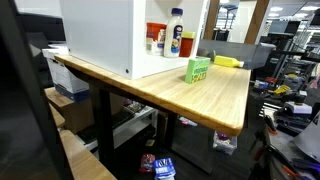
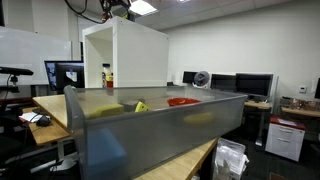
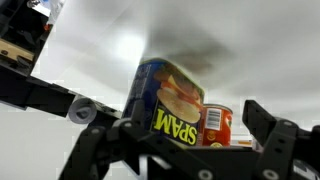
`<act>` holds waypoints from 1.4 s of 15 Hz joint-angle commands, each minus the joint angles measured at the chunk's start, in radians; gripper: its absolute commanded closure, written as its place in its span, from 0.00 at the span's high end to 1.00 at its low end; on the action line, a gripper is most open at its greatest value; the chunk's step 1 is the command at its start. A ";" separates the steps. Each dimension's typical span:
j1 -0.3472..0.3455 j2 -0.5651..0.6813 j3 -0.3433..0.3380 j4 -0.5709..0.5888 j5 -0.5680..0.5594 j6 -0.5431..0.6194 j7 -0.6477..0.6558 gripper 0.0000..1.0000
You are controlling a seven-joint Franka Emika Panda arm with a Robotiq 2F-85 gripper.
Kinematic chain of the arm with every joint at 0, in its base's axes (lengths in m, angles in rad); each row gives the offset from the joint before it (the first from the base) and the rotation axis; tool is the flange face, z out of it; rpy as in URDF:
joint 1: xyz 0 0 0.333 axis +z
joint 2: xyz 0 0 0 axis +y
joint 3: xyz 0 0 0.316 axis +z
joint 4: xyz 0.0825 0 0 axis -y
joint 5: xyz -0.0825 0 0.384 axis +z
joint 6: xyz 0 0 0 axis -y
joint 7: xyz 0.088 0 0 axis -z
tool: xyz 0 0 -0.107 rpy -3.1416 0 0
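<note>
In the wrist view my gripper (image 3: 180, 120) is open, with its dark fingers on either side of a blue SPAM can (image 3: 168, 100). The can is close to the left finger and apart from the right one. A red-labelled can (image 3: 217, 126) stands just behind it. Both cans stand on a white surface. In an exterior view part of the arm (image 2: 118, 10) shows above the white cabinet (image 2: 135, 55). The fingers are partly visible there, but out of sight in the other exterior view.
The white cabinet (image 1: 105, 35) stands on a wooden table (image 1: 215, 100) and holds a white bottle (image 1: 175, 33) and other containers. A green box (image 1: 198, 69) and a yellow object (image 1: 228, 61) lie on the table. A grey bin (image 2: 150, 130) fills the foreground.
</note>
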 commanded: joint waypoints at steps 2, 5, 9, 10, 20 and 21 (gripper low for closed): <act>-0.026 0.065 0.008 0.084 0.040 -0.013 -0.089 1.00; -0.041 0.083 0.020 0.104 0.019 0.005 -0.087 1.00; -0.063 0.100 0.036 0.126 -0.010 0.045 -0.092 1.00; -0.065 0.102 0.038 0.132 -0.011 0.051 -0.098 1.00; -0.067 0.108 0.063 0.157 0.003 0.048 -0.180 1.00; -0.065 0.108 0.067 0.158 0.005 0.041 -0.196 1.00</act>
